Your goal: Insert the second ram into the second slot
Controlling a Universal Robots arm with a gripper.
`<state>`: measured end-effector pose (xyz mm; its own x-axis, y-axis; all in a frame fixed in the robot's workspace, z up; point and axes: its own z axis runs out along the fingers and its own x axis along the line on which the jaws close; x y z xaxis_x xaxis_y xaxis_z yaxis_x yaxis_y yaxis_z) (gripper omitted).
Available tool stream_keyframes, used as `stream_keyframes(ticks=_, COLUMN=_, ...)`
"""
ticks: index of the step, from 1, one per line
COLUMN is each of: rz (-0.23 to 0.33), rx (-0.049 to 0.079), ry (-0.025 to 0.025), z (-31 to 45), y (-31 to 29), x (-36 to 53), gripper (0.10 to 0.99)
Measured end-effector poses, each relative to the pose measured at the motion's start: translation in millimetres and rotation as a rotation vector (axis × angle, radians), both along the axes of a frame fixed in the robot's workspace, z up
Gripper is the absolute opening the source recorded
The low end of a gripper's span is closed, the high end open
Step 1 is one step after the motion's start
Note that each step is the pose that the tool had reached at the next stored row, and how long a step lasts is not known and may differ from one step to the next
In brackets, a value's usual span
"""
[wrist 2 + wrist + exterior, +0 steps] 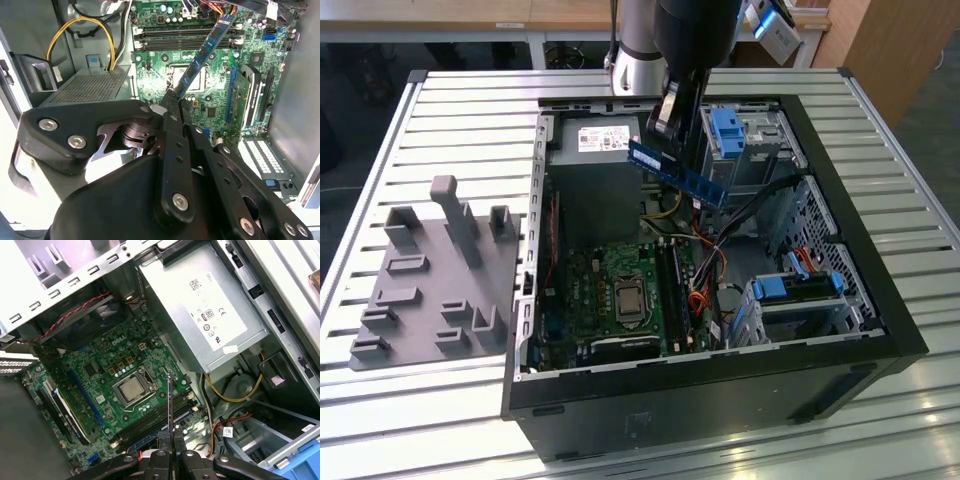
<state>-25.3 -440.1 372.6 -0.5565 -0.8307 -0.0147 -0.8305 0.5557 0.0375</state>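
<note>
My gripper (669, 140) is shut on the second ram (678, 172), a thin blue circuit-board stick. It hangs well above the open computer case, tilted, near the power supply (605, 140). In the second wrist view the ram (205, 52) sticks out from the fingertips (172, 102) over the green motherboard (215, 95). In the first wrist view the ram (169, 405) shows edge-on above the long dark memory slots (150, 422) beside the processor socket (131, 389). In the exterior view the slots (670, 285) lie lower and nearer the camera than the stick. I cannot tell which slot is the second.
The black case (720, 385) lies open on a slatted metal table (470, 110). Blue drive brackets (728, 130) and a metal drive cage (800, 295) stand at the exterior view's right. Loose cables (705, 265) run beside the slots. A grey fixture (430, 280) sits at the left.
</note>
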Motion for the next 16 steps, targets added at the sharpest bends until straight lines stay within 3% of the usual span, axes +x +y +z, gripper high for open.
stream_keyframes(ticks=16, rz=-0.072, rx=0.000, ry=0.0000, z=0.0, y=0.0, x=0.0, gripper=0.137)
